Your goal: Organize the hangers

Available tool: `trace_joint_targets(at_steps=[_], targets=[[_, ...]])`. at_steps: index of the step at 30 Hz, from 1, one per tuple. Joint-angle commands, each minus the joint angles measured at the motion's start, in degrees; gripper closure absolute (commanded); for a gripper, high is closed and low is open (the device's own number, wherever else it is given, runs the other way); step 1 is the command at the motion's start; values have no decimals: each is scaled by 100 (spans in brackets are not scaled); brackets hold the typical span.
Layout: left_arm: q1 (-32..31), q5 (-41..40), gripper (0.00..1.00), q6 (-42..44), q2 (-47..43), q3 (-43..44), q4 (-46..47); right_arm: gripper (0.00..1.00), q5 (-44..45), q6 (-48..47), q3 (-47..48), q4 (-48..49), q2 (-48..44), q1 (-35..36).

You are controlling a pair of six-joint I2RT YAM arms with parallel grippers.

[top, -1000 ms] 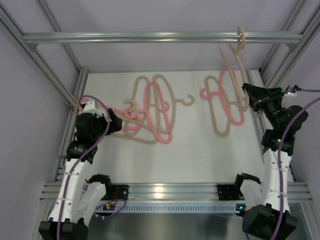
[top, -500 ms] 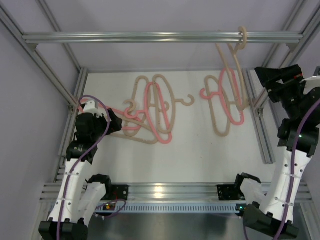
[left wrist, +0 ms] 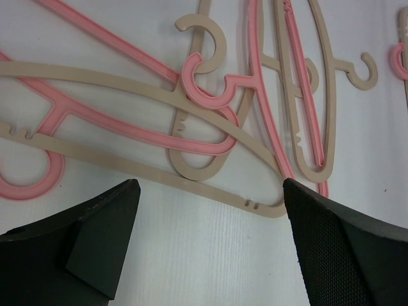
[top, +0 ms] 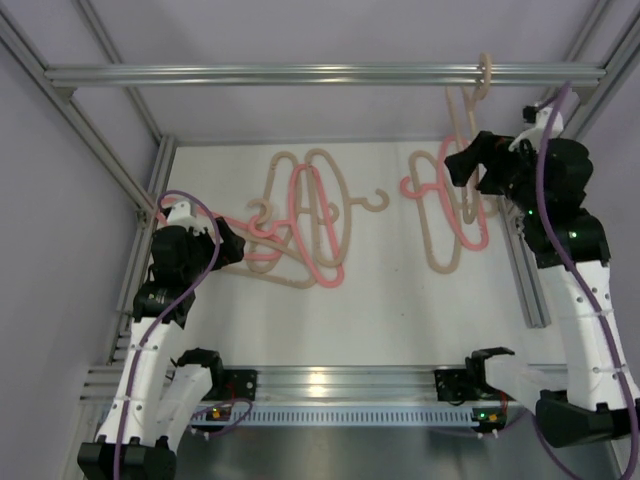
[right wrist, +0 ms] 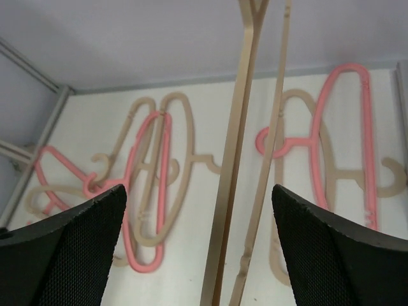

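Observation:
One beige hanger [top: 484, 72] hangs by its hook on the top rail [top: 300, 74]. In the right wrist view its two bars [right wrist: 233, 159] drop between the fingers without touching them. My right gripper [top: 462, 165] [right wrist: 197, 188] is open around that hanger. A pile of beige and pink hangers [top: 305, 215] [left wrist: 210, 95] lies on the white table at the left. A beige and pink pair [top: 445, 215] [right wrist: 338, 146] lies at the right. My left gripper [top: 235, 250] [left wrist: 210, 185] is open and empty, well above the table just short of the left pile.
Aluminium frame posts run along the table's left side [top: 140, 240] and right side [top: 525, 280]. The right arm reaches over the right frame rail. Bare white tabletop [top: 400, 310] lies in front of both groups of hangers.
My right gripper has opened and let go of the hanging beige hanger, swung up to the right, then come back left around it. The left arm has not moved.

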Motion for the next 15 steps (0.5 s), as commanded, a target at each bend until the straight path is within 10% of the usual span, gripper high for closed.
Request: trace_joint_targets(at_steps=[1, 6, 15], targets=[[6, 17, 2, 43, -69, -39, 301, 12, 1383, -773, 323, -284, 318, 578], [-2, -9, 2, 52, -61, -30, 302, 25, 2282, -914, 341, -276, 609, 896], [6, 61, 2, 43, -52, -39, 301, 90, 2862, -993, 296, -276, 557, 896]])
